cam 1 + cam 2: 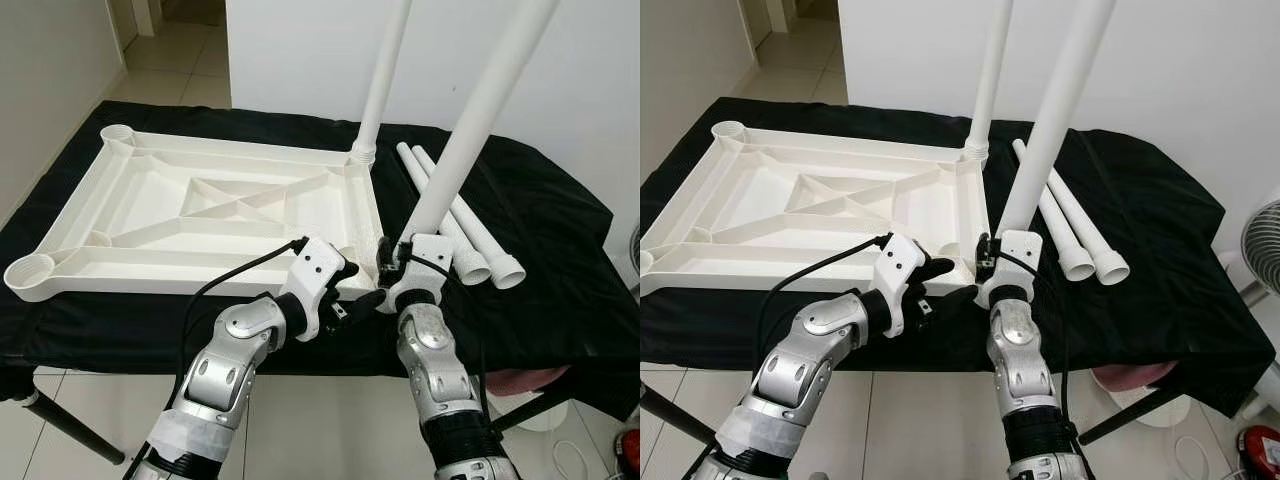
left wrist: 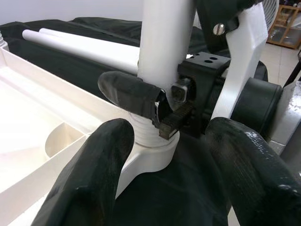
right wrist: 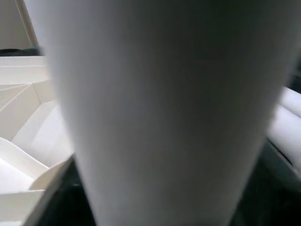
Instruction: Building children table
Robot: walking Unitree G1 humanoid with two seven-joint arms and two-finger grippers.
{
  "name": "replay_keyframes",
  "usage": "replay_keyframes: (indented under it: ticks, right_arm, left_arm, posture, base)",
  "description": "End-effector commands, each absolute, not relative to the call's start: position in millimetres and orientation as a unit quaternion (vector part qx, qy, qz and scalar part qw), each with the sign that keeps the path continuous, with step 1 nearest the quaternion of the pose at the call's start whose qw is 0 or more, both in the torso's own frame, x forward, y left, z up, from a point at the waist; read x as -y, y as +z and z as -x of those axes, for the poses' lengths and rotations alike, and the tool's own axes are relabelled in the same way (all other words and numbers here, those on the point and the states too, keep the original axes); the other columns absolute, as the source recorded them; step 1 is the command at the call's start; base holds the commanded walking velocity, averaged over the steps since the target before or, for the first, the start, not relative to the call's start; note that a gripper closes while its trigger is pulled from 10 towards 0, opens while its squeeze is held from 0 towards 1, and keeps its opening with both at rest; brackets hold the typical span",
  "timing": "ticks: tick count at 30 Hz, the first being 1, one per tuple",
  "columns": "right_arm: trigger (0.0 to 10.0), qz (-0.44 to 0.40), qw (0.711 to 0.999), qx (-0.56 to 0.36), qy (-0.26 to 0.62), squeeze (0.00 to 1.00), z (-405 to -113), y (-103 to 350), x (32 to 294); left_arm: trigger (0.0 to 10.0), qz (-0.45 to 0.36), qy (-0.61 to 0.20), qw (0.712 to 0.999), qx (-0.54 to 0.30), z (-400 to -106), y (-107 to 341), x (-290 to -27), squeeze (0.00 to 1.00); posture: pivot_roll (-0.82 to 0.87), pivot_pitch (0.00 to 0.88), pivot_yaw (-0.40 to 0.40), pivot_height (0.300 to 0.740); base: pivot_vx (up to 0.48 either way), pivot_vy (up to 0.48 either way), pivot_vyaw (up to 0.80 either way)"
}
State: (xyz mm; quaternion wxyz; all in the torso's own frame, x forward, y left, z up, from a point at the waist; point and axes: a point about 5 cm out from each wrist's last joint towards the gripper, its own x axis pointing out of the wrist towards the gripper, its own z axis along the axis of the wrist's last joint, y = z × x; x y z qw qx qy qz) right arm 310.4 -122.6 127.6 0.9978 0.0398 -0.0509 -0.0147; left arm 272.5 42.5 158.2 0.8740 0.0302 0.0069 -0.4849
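The right gripper [image 1: 392, 268] is clenching the white leg [image 1: 470, 140] low on its shaft, holding it upright with its long axis rising nearly vertical and leaning slightly away to the right. The leg's threaded foot is sitting in the near right corner socket [image 2: 153, 155] of the upturned tabletop [image 1: 200, 210], directly below the right fingers [image 2: 129, 89], so any turning or pressing down looks like it has to run along that upright axis. The left gripper [image 1: 352, 292] is sitting just beside the same corner, its fingers [image 2: 89, 169] spread on either side of the socket and grasping nothing; neither arm is plainly the nearer to the work. The tabletop is a white ribbed plastic tray lying underside-up on the black-draped counter [image 1: 560, 250], with round sockets at its corners. A second leg [image 1: 385, 75] is already standing in the far right corner, and two spare legs [image 1: 455, 215] are lying side by side on the cloth to the right.
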Motion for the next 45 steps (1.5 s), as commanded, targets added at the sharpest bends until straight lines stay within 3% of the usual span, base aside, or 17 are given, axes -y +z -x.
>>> replay_keyframes:
  ticks: [1,2,3,8,9,10,16,20,33,34,35,36,37,45]
  right_arm:
    - [10.0,-0.048,0.997,0.061,0.000,1.00,-310,130,123]
    - [10.0,-0.048,0.997,0.065,0.016,1.00,-311,132,124]
    - [10.0,-0.042,0.996,0.072,0.035,0.87,-313,135,127]
    - [10.0,-0.037,0.996,0.076,0.040,0.87,-314,136,129]
    - [10.0,-0.033,0.995,0.078,0.056,0.00,-314,137,131]
    - [10.0,-0.019,0.989,0.076,0.129,0.00,-312,136,138]
    - [10.0,0.000,0.978,0.065,0.196,0.00,-311,133,147]
    - [10.0,0.041,0.957,0.051,0.283,0.00,-316,131,156]
    - [9.6,0.073,0.927,0.024,0.368,0.00,-329,131,159]
    - [5.6,0.075,0.924,0.021,0.374,0.00,-330,130,159]
    - [5.6,0.075,0.924,0.021,0.374,0.00,-330,130,159]
    - [0.8,0.074,0.921,0.018,0.381,0.00,-331,130,159]
    - [0.0,0.075,0.919,0.014,0.387,0.00,-332,128,159]
    - [0.0,0.068,0.915,-0.004,0.397,0.00,-330,121,160]
  left_arm:
    - [10.0,-0.034,-0.455,0.890,-0.002,-274,160,-44,0.00]
    - [10.0,-0.040,-0.456,0.889,-0.005,-273,159,-46,0.00]
    - [10.0,-0.048,-0.455,0.889,-0.006,-274,158,-49,0.00]
    - [10.0,-0.050,-0.454,0.889,-0.005,-274,158,-50,0.00]
    - [10.0,-0.050,-0.454,0.890,-0.005,-275,159,-50,0.00]
    - [10.0,-0.052,-0.454,0.890,-0.002,-276,161,-52,0.00]
    - [10.0,-0.052,-0.455,0.889,-0.003,-275,160,-51,0.00]
    - [10.0,-0.053,-0.470,0.881,-0.007,-269,157,-46,0.00]
    - [10.0,-0.051,-0.484,0.873,-0.011,-264,156,-37,0.00]
    - [10.0,-0.051,-0.486,0.872,-0.013,-263,155,-36,0.00]
    - [10.0,-0.051,-0.486,0.872,-0.013,-263,155,-36,0.00]
    - [10.0,-0.051,-0.487,0.872,-0.014,-262,154,-36,0.00]
    - [10.0,-0.052,-0.489,0.871,-0.016,-261,153,-35,0.00]
    - [10.0,-0.051,-0.489,0.870,-0.020,-260,152,-35,0.00]
  posture:
    - [-0.04,0.000,-0.076,0.740]
    - [-0.04,0.000,-0.077,0.740]
    - [-0.04,0.000,-0.078,0.740]
    - [-0.04,0.000,-0.078,0.740]
    - [-0.04,0.000,-0.078,0.740]
    - [-0.04,0.000,-0.077,0.740]
    - [-0.04,0.000,-0.073,0.740]
    - [-0.04,0.000,-0.069,0.740]
    - [-0.04,0.000,-0.069,0.740]
    - [-0.04,0.000,-0.069,0.740]
    - [-0.04,0.000,-0.069,0.740]
    - [-0.04,0.000,-0.069,0.740]
    - [-0.04,0.000,-0.069,0.740]
    - [-0.04,0.000,-0.073,0.740]
  base:
    - [0.000,0.000,0.00]
    - [0.000,0.000,0.00]
    - [0.000,0.000,0.00]
    - [0.000,0.000,0.00]
    - [0.000,0.000,0.00]
    - [0.000,0.000,0.00]
    - [0.000,0.000,0.00]
    - [0.000,0.000,0.00]
    - [0.000,0.000,0.00]
    - [0.000,0.000,0.00]
    - [0.000,0.000,0.00]
    - [0.000,0.000,0.00]
    - [0.000,0.000,0.00]
    - [0.000,0.000,0.00]
